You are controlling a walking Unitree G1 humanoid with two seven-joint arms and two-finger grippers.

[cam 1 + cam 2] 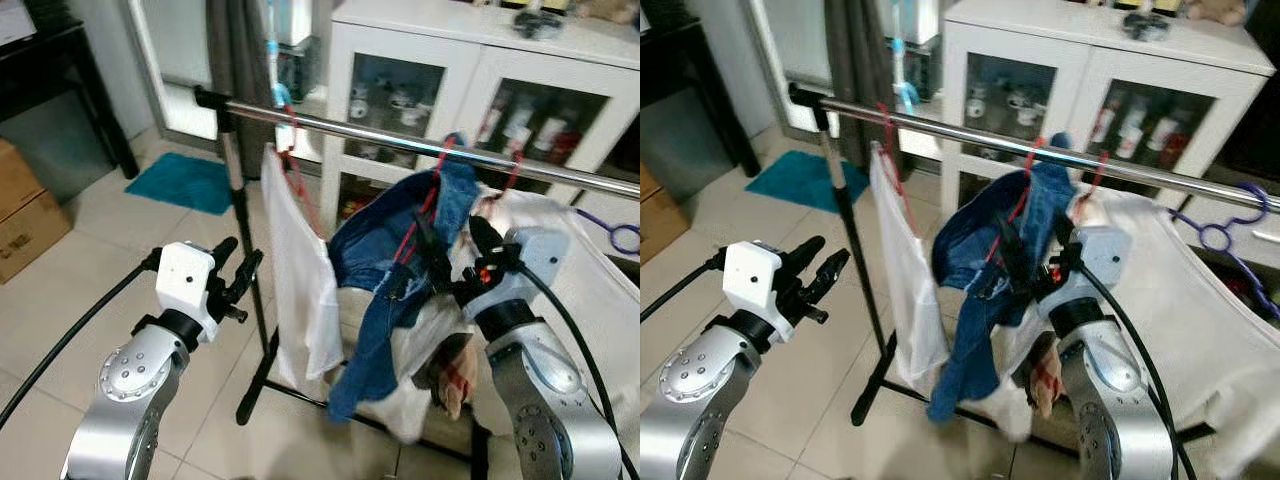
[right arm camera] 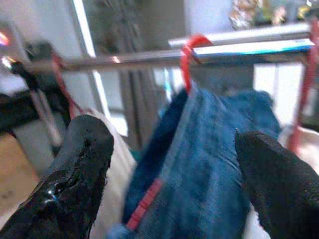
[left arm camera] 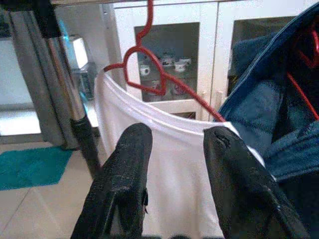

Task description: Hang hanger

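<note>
A red hanger's hook (image 2: 188,55) sits over the steel rail (image 1: 400,140), and a blue denim garment (image 1: 380,250) hangs from it in a bunch. My right gripper (image 1: 455,245) is raised right up against the denim below the rail. Its fingers (image 2: 84,159) stand wide open, with the denim just ahead of them. Another red hanger (image 3: 149,74) carries a white garment (image 1: 295,270) further left on the rail. My left gripper (image 1: 238,262) is held up left of the rack post, open and holding nothing, pointing toward the white garment.
The rack's black post (image 1: 240,220) and floor bars stand between my arms. A white glass-door cabinet (image 1: 470,50) is behind the rail. A purple hanger (image 1: 1220,235) and white cloth (image 1: 600,290) hang at the right. Cardboard boxes (image 1: 25,210) and a teal mat (image 1: 185,180) lie left.
</note>
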